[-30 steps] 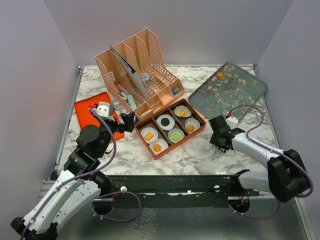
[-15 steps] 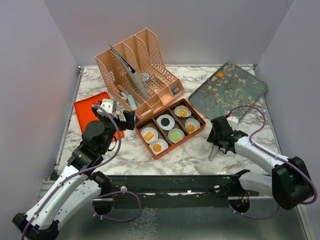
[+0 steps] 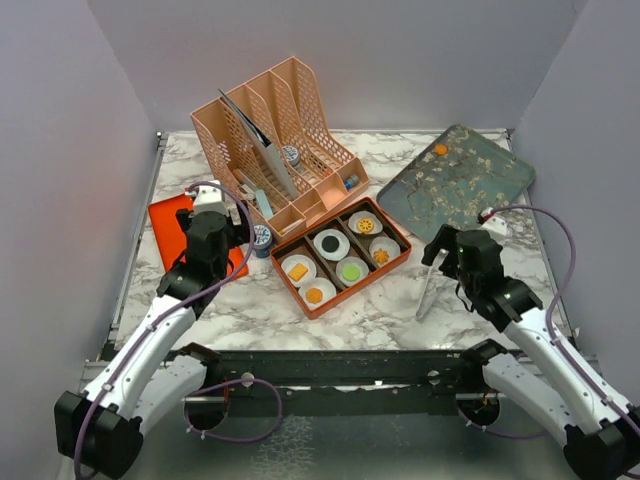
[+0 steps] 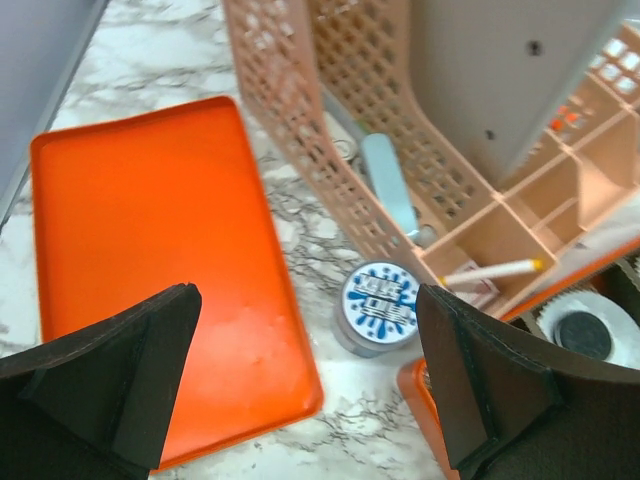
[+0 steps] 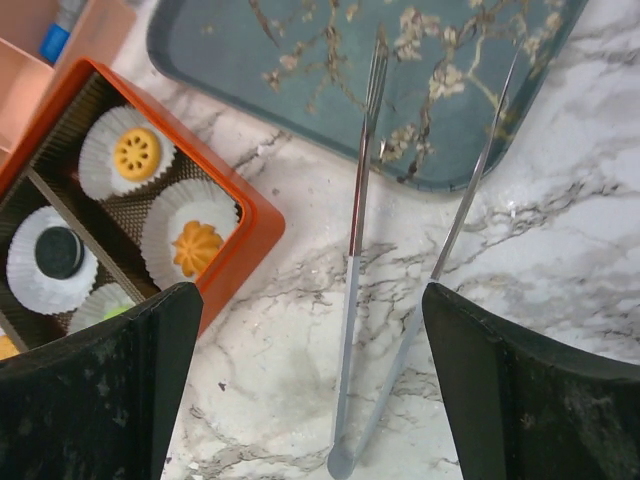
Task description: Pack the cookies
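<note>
Both jaws wide and empty, left arm [image 3: 165,320] and right arm [image 3: 530,320] bent low over marbled counter [image 3: 390,310], grey walls [image 3: 380,60].

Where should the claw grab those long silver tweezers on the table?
Mid-length, straight down from above, pinching across both legs. The tweezers lie flat on the table, legs joined at the near end and spreading toward the tray.
</note>
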`<state>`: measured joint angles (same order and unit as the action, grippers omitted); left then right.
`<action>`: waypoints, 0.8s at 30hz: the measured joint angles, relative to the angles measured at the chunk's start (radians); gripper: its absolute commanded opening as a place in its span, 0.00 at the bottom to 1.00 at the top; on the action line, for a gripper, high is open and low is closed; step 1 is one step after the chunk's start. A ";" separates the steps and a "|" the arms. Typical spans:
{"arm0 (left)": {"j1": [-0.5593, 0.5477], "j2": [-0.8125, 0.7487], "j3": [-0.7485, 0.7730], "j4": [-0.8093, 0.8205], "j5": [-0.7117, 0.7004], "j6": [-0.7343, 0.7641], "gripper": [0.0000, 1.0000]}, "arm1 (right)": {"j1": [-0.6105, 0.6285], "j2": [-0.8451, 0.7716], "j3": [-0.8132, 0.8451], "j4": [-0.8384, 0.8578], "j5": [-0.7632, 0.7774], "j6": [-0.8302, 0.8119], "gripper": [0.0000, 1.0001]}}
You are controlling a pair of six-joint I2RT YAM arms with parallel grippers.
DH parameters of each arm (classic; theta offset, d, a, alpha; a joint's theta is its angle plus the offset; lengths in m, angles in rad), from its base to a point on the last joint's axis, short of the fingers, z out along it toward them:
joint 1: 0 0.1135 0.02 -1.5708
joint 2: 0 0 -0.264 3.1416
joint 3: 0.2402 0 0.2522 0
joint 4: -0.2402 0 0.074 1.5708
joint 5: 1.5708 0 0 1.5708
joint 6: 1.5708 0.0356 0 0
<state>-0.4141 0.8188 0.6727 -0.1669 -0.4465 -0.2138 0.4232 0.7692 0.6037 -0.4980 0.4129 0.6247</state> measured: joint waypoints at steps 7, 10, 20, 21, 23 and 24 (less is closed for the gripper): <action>0.187 0.175 0.029 -0.010 0.039 -0.118 0.97 | 0.000 -0.167 -0.007 0.010 0.039 -0.035 1.00; 0.273 0.304 0.079 -0.022 0.100 -0.167 0.93 | 0.000 -0.236 -0.037 0.010 0.074 -0.035 1.00; 0.378 0.653 0.274 -0.090 0.216 -0.224 0.87 | 0.000 -0.350 -0.101 0.021 0.122 -0.039 1.00; 0.378 0.679 0.297 -0.094 0.221 -0.226 0.85 | 0.000 -0.351 -0.103 0.023 0.126 -0.039 1.00; 0.380 0.729 0.339 -0.109 0.233 -0.236 0.84 | 0.000 -0.352 -0.107 0.026 0.131 -0.039 1.00; 0.381 0.753 0.358 -0.113 0.240 -0.239 0.83 | 0.000 -0.352 -0.109 0.027 0.134 -0.039 1.00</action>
<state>-0.0330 1.5715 1.0309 -0.2802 -0.2066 -0.4530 0.4232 0.4175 0.4942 -0.4713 0.5465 0.5858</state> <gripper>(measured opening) 0.856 0.996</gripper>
